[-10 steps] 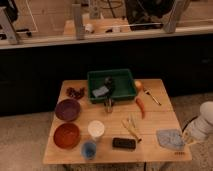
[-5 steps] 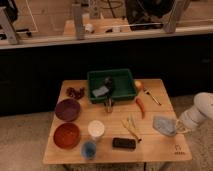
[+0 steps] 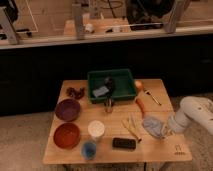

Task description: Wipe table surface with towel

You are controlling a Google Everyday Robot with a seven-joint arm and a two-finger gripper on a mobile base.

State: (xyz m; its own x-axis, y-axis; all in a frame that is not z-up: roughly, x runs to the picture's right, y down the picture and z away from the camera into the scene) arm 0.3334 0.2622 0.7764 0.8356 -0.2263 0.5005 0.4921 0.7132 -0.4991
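Note:
A grey-blue towel [image 3: 151,125] lies crumpled on the wooden table [image 3: 165,149], right of centre. My gripper [image 3: 167,129] is at the towel's right edge and touches it. The white arm [image 3: 196,112] reaches in from the right, past the table's edge.
A green bin [image 3: 122,90] holding dark items stands at the back. A purple bowl [image 3: 67,109], an orange bowl [image 3: 66,135], a white cup [image 3: 96,129] and a blue cup [image 3: 89,149] are on the left. A black device [image 3: 124,143], light utensils [image 3: 131,128] and a red-orange item [image 3: 141,106] lie near the towel.
The towel has slid left across the table from near the right edge toward the middle, with the gripper following it. The other objects have not moved.

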